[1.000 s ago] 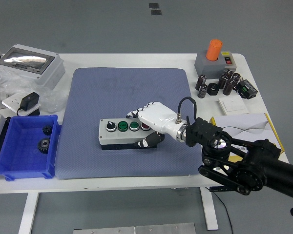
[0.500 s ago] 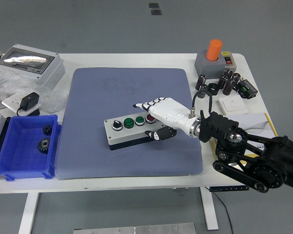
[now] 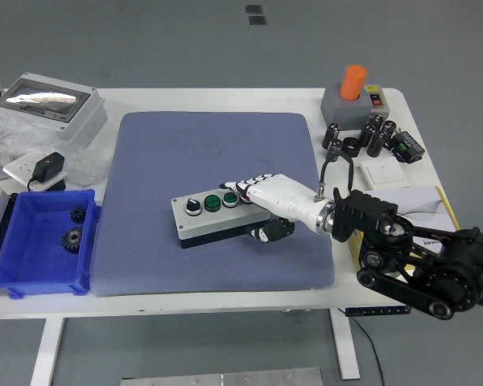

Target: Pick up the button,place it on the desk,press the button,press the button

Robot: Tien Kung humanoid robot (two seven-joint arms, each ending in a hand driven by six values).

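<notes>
Right hand (image 3: 262,201) over the button box (image 3: 217,215) — fingers extended, thumb curled in front of the box's right end.
The box lies on the grey mat (image 3: 217,201), right of the blue bin (image 3: 40,241). Risk — my fingertips cover the right-hand buttons; an off-centre press may push the box or trigger the wrong button. Nothing blocks my approach.

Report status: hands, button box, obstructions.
Right hand over right end of the button box, fingers on its top, thumb at front. Box flat on the blue mat. Left hand not in view. Nothing in the way.
</notes>
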